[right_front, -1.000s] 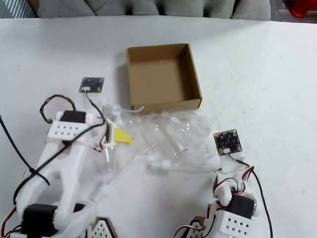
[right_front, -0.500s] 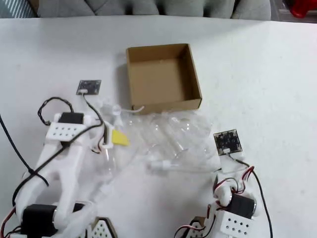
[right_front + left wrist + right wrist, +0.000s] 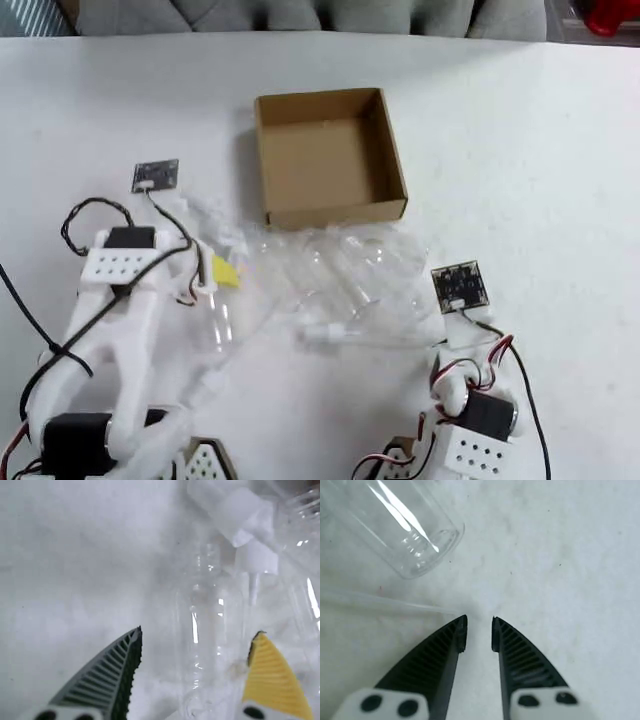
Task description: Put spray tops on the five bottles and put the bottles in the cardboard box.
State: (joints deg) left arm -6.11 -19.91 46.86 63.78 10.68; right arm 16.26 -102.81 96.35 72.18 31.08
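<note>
The open cardboard box [image 3: 330, 155] stands at the back middle of the table. In front of it lies a heap of clear bottles [image 3: 345, 275] with white spray tops [image 3: 330, 332] among them. At the heap's left side, my left gripper [image 3: 215, 283] is open above a lying clear bottle [image 3: 197, 595]. The bottle lies between the grey finger [image 3: 117, 675] and the yellow finger [image 3: 267, 680], and neither touches it. Two white spray tops [image 3: 240, 512] lie just beyond. My right gripper [image 3: 477, 630] hangs low over bare table, its jaws nearly together and holding nothing. A clear bottle [image 3: 405, 530] and a thin tube [image 3: 385, 602] lie ahead of it.
The right arm [image 3: 470, 420] sits folded at the front right, and the left arm [image 3: 110, 340] reaches in from the front left. Black cables [image 3: 90, 215] loop beside the left arm. Chair backs [image 3: 300, 15] line the table's far edge.
My left arm has swung to the left, carrying its open gripper away from the middle of the heap. The right arm has kept still.
</note>
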